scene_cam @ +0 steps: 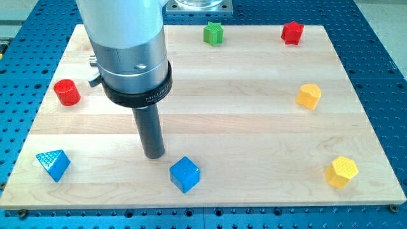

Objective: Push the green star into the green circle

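Seven blocks on the wooden board (210,76) rn, and no green circle among them afaict, so either it's hidden behind the arm or just not there. Green star (213,33) sits at the top edge, a bit right of center. My tip (153,154) is way down near the bottom edge, just left of and above the blue cube (185,174), close but not touching imo. No claw on this rig btw, just a plain rod, so nothing to be apart or together. Other stuff: red cylinder (67,92) by the left edge, blue triangle-ish block (53,164) at the bottom-left corner, red star (292,32) toward the top-right corner, yellow heart toward the right edge, a yellow hex (342,172) near the bottom-right corner. Biggest risk: star is so close to the top edge that a push from below prob shoves it off the board. Also w/o a visible target I could push the wrong way entirely.
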Controlling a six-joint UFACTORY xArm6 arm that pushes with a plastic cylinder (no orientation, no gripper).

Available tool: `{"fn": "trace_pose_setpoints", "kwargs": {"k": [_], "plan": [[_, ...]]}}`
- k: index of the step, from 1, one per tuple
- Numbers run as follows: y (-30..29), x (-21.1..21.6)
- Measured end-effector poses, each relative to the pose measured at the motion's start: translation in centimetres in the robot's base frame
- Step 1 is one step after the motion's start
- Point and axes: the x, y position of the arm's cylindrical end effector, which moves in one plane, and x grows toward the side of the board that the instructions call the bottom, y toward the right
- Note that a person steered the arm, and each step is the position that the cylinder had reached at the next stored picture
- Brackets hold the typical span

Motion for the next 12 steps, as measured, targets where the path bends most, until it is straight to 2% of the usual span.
{"fn": "trace_pose_setpoints", "kwargs": {"k": [3, 5, 7, 8, 9, 10, 12], "plan": [[0.2, -1.4], [6.1, -2.7], [6.8, -2.7], [6.5, -3.4], [2.0, -8.9], [-2.0, -11.6], [-2.6, -11.6]]}}
